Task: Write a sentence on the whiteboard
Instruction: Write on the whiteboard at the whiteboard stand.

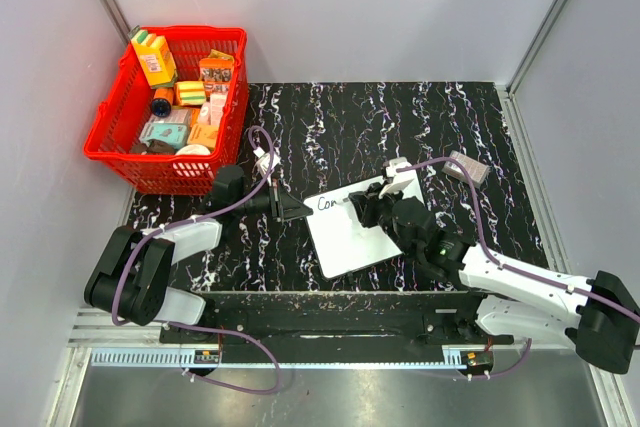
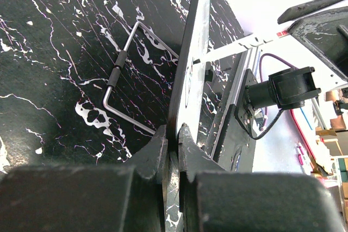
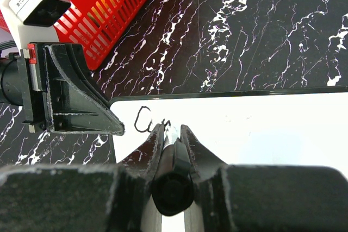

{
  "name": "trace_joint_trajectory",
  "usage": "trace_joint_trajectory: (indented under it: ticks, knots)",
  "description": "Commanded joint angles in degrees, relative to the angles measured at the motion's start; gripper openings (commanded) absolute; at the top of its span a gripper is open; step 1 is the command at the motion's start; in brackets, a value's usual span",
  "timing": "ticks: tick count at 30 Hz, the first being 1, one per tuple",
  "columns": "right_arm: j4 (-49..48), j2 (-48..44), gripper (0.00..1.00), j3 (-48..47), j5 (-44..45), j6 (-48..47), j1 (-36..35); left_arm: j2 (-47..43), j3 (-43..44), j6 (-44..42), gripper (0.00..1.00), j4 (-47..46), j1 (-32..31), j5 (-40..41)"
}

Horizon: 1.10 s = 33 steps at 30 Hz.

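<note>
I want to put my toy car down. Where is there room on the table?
Bare table lies behind the whiteboard, between the red basket and the grey block. Crowded around the whiteboard: left gripper, right gripper, marker.

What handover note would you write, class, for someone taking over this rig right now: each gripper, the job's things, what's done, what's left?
Left gripper: shut on the edge of the thin white rectangular whiteboard, held tilted above the black marbled table.
Right gripper: shut on a black marker pen, tip by the writing.
Done: first few dark handwritten letters, near the gripped edge.
Left: the rest of the sentence.
</note>
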<state>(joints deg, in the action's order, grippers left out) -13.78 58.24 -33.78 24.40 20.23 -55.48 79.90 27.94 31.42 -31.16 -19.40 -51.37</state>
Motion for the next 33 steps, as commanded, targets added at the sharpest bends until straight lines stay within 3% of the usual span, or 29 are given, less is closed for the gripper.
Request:
trace_joint_trajectory:
  ticks: [1, 15, 33]
  knots:
    - [2.18, -0.67, 0.00, 0.03, 0.29, 0.43, -0.06, 1.14, 0.01, -8.66, 0.00, 1.36, -0.11, 4.26]
    - [-0.11, -6.73, 0.00, -0.94, 0.55, -1.42, -0.06, 1.23, 0.09, -8.74, 0.00, 1.71, -0.20, 4.35]
    - [-1.86, 0.38, 0.00, -5.16, 0.21, -4.14, 1.87, 1.23, 0.18, -8.83, 0.00, 1.54, -0.20, 4.27]
